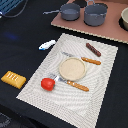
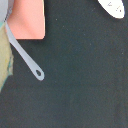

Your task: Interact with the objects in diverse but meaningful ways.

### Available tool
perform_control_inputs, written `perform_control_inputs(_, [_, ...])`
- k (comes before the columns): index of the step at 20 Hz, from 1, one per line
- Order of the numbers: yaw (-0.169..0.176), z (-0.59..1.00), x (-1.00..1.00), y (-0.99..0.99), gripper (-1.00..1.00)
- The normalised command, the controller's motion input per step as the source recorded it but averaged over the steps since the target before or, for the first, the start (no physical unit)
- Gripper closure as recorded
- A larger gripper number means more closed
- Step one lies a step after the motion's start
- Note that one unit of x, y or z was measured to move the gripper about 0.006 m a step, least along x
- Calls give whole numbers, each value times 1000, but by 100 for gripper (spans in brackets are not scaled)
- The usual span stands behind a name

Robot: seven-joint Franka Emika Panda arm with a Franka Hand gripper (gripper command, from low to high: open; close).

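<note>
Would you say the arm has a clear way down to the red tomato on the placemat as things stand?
Probably yes. The red tomato sits in the open near the placemat's edge, with nothing above it. The closest thing, a knife, lies just beside it. Neither view clearly shows the arm or its claw, so the starting pose is unknown.

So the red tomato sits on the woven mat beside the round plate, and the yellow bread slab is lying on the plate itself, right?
Not quite. The tomato does sit on the mat beside the plate, but the exterior view shows the bread slab off the mat, on the dark table toward that view's left.
</note>
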Motion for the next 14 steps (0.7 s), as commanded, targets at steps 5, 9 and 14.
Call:
perform_control_inputs(5, [0, -41, 154, -64, -100])
perform_control_inputs(9, [0, 0, 257, -309, -100])
perform_control_inputs(14, [23, -43, 191, -369, -100])
